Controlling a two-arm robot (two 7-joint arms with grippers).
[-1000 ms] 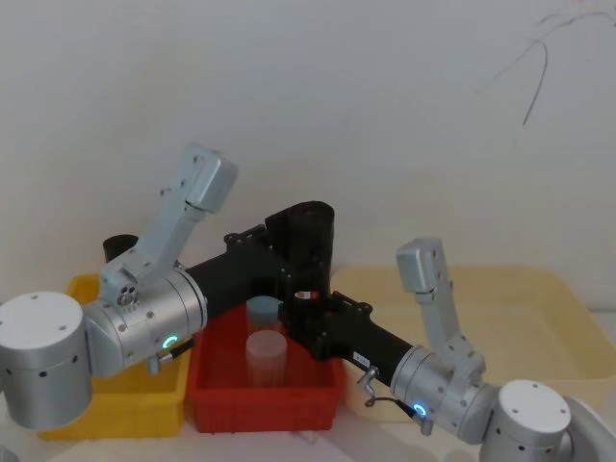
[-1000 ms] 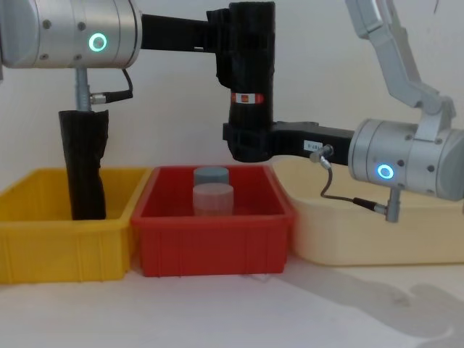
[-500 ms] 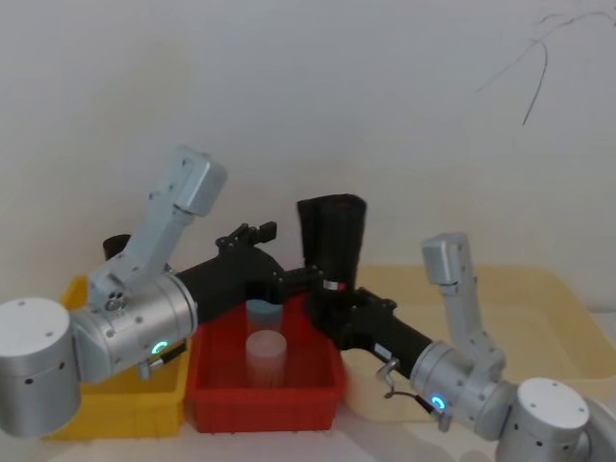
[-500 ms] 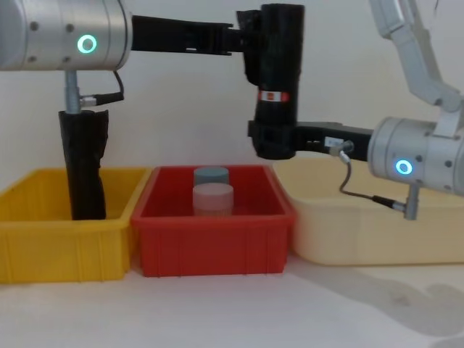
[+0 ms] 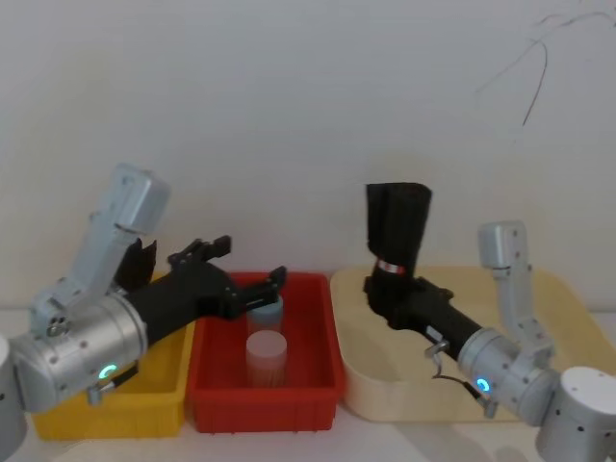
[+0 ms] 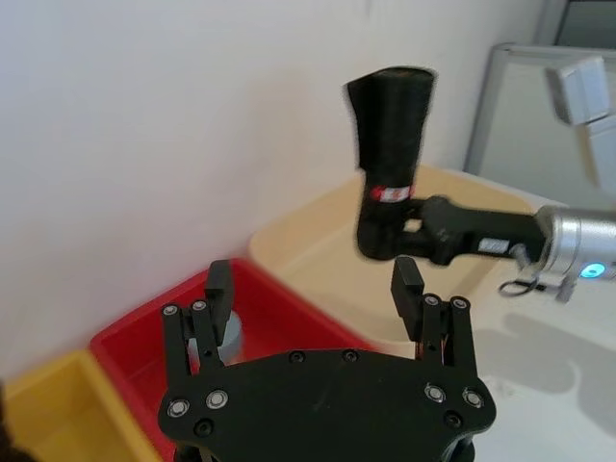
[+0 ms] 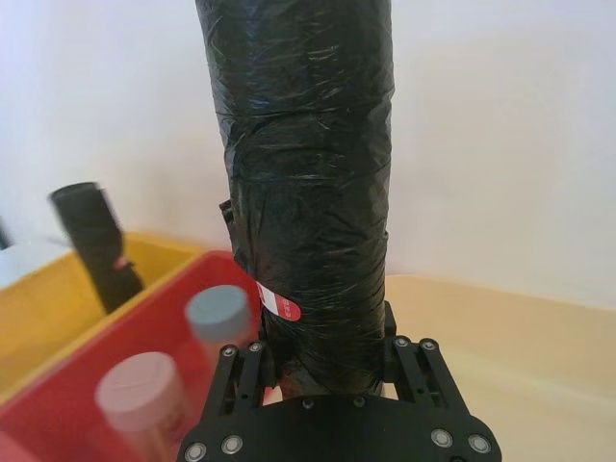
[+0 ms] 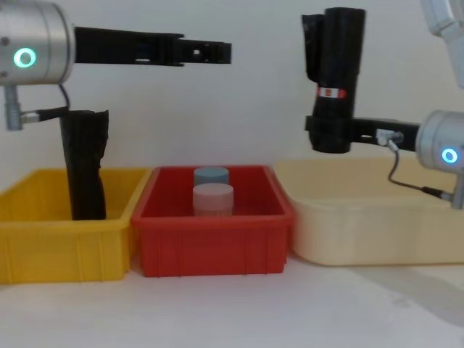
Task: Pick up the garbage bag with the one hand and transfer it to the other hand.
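The garbage bag (image 5: 397, 226), a tall black roll with a red-and-white label band, stands upright in the air over the cream tray (image 5: 539, 404). My right gripper (image 5: 390, 292), blue-lit at the wrist, is shut on the roll's lower end. From the chest, the garbage bag (image 8: 334, 65) rises above the right gripper (image 8: 330, 135). The right wrist view has the garbage bag (image 7: 308, 173) clamped between the right gripper (image 7: 327, 348) jaws. My left gripper (image 5: 248, 262), green-lit, hangs open and holds nothing above the red bin (image 5: 318, 385). The left gripper (image 6: 311, 289) points toward the garbage bag (image 6: 390, 144).
A second black roll (image 8: 83, 168) with a red label mark stands in the yellow bin (image 8: 65, 246) at the left. Two capped jars (image 8: 212, 194) sit in the red bin (image 8: 217, 250). A white wall lies close behind the bins.
The left gripper has let go of the bag and drawn back to the left. The right gripper has carried the bag to the right, from over the red bin to over the cream tray.
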